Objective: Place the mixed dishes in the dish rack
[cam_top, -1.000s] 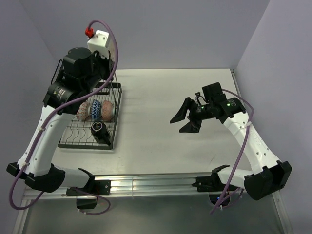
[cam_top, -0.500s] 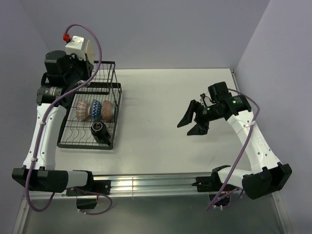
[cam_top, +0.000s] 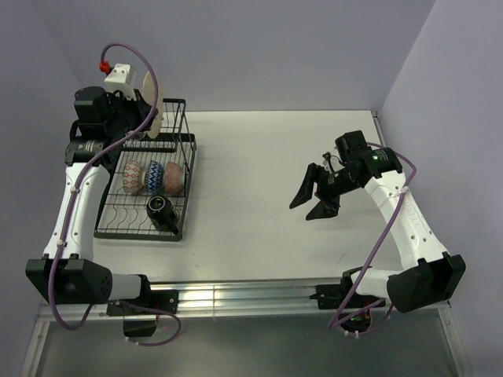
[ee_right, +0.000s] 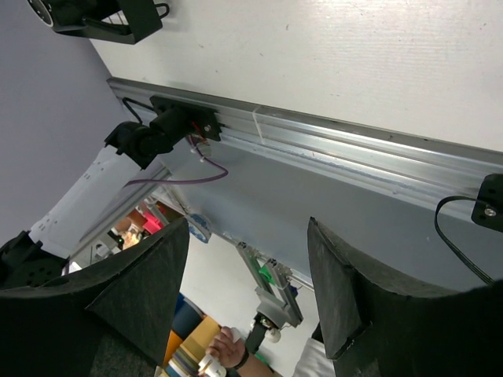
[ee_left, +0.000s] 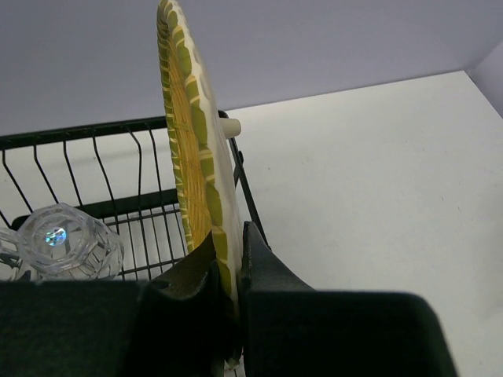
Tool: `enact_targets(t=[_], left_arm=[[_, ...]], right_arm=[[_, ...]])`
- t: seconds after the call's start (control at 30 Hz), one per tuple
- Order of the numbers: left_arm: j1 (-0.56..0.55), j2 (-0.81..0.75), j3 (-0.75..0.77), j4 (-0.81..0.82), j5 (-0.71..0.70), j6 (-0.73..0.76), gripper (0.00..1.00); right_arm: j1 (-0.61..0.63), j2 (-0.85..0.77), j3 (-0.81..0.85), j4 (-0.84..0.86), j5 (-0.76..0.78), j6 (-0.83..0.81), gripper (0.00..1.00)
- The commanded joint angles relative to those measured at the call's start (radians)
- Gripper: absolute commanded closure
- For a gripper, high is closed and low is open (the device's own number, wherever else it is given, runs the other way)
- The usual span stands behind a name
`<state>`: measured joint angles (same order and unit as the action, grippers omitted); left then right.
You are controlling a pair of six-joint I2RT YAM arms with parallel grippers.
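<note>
1 yellow plate (ee_left: 192, 157) is up in the air, standing on edge. Its lower rim is pinched between the fingers (ee_left: 267, 267) of the left gripper (ee_left: 228, 259), which is clamped hard on it. In the top view the plate (cam_top: 152, 110) shows only as a pale edge at the wrist, over the far left end of the dish rack (cam_top: 138, 233), above the raised upper basket. I can't tell if the plate touches the wire. The wrist view has the yellow and green banded face turned left, toward the basket, with black rack wires crossing just behind it.

1 clear glass (ee_left: 63, 239) sits in that upper basket, left of the plate, near it but apart.

3 patterned bowls (cam_top: 155, 177) stand on edge in a row in the lower tier, touching side by side, the blue 1 in the middle. 1 dark mug (cam_top: 159, 210) lies just in front of them, near the rack's front right corner.

The right gripper (cam_top: 308, 207) hangs over the bare table (cam_top: 251, 149), well apart from the rack, with its jaws spread wide and nothing between them. Its wrist view (ee_right: 245, 228) looks past the 2 dark fingers at the table's near edge and the metal rail (ee_right: 354, 149).
</note>
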<state>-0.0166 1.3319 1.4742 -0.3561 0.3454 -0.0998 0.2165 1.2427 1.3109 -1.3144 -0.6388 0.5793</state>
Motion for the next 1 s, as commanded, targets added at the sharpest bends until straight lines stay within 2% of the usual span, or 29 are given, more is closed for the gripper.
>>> enact_targets(t=[0.0, 0.97], left_arm=[[0.0, -0.013, -0.005, 0.114, 0.038, -0.023, 1.0], [0.001, 0.044, -0.124, 0.141, 0.026, -0.021, 1.0]], right_arm=[[-0.008, 0.0, 0.034, -0.009, -0.004, -0.024, 0.31], [-0.017, -0.005, -0.024, 0.044, -0.029, 0.01, 0.33]])
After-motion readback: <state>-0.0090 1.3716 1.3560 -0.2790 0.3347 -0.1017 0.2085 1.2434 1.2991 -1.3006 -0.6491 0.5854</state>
